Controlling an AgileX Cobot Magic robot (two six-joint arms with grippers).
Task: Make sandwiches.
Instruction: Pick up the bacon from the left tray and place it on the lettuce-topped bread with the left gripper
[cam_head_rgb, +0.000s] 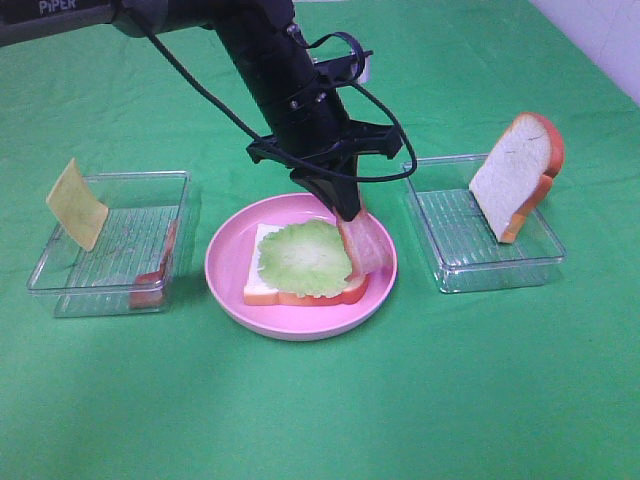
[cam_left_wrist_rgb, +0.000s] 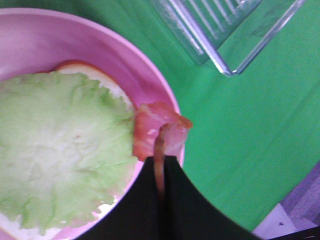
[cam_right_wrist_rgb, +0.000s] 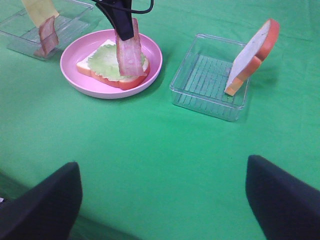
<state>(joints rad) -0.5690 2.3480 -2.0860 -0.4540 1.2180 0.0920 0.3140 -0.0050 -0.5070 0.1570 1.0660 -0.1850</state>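
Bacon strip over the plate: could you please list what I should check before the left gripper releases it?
1. Grip of left gripper on bacon strip, shut: ok.
2. Flat lettuce on the bread slice: ok.
3. Centring of bacon strip over lettuce: not ok, it hangs at the lettuce's edge.
4. Strip's lower end touching the lettuce: cannot tell.
5. Open right gripper, away from the plate: ok.
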